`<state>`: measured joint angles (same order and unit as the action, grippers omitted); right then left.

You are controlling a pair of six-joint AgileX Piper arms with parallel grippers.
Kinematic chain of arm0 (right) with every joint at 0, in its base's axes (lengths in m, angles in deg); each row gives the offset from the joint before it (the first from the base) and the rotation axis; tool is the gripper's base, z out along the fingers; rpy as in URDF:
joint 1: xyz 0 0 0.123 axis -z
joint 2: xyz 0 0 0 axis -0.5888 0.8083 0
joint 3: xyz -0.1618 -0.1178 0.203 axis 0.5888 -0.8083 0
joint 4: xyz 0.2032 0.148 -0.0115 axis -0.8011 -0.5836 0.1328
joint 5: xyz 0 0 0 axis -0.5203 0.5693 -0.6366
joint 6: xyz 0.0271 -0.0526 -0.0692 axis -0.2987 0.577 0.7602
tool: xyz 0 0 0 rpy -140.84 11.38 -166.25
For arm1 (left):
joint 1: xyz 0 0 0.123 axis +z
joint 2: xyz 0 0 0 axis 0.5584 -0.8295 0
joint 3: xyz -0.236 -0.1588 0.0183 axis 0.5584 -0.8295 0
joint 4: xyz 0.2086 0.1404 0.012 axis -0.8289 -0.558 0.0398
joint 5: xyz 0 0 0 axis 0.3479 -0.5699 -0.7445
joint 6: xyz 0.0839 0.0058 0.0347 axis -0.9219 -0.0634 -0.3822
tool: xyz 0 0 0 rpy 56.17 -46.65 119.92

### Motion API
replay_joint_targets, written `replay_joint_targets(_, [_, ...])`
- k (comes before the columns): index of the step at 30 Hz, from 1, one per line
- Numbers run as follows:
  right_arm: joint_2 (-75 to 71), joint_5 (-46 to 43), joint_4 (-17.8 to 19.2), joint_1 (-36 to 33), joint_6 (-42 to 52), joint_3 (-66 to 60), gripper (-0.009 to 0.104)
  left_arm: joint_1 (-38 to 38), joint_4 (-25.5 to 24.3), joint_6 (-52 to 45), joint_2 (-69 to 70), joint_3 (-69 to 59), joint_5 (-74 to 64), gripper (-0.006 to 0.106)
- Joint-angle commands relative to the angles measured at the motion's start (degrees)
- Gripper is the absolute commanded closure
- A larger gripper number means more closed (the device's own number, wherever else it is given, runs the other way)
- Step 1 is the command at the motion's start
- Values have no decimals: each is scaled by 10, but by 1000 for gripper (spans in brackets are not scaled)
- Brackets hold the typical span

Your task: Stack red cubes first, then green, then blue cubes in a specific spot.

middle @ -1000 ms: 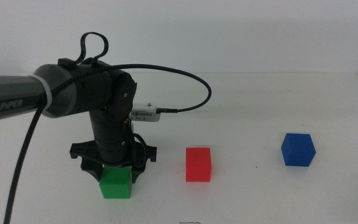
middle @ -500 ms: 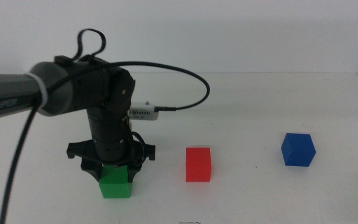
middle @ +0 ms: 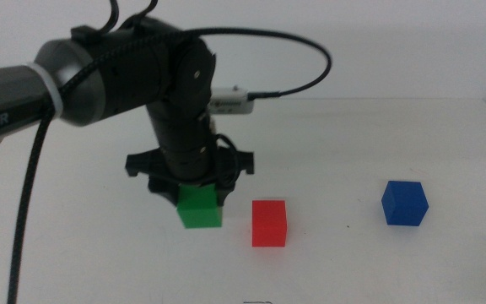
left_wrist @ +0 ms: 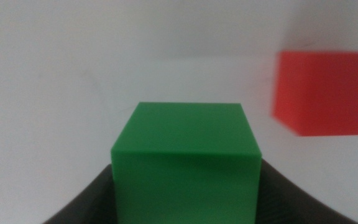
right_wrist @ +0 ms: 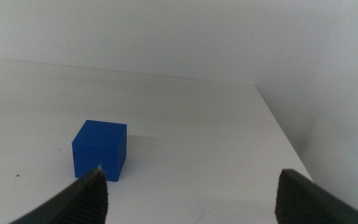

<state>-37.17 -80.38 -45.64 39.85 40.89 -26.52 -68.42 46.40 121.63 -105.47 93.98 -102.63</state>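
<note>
My left gripper (middle: 197, 198) is shut on the green cube (middle: 199, 208) and holds it above the table, just left of the red cube (middle: 269, 223). In the left wrist view the green cube (left_wrist: 185, 162) sits between the dark jaws, with the red cube (left_wrist: 325, 92) blurred off to one side. The blue cube (middle: 405, 203) rests on the white table at the right. My right gripper (right_wrist: 191, 186) is open and out of the middle view; the blue cube (right_wrist: 99, 150) lies on the table ahead of it.
The left arm's black cable (middle: 310, 63) loops above the table behind the gripper. The white table's back edge (middle: 378, 100) meets a plain wall, and its right edge shows in the right wrist view.
My left gripper has lifted the green cube off the table and carried it to the right, towards the red cube. The red and blue cubes have not moved.
</note>
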Motion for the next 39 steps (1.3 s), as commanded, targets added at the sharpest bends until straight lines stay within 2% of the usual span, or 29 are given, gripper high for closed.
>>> replay_joint_targets(1, [8, -45, 5, 4, 6, 6, 20, -14, -6, 13, 21, 38, -11, 94])
replay_joint_targets(10, [8, -45, 5, 4, 6, 6, 20, -67, -11, 25, -66, 162, -104, 89])
replay_joint_targets(15, [8, -45, 5, 4, 6, 6, 20, -86, -13, 26, -93, 217, -110, 88])
replay_joint_targets(39, [8, -45, 5, 4, 6, 6, 20, -90, -7, 62, -139, 226, -109, 88])
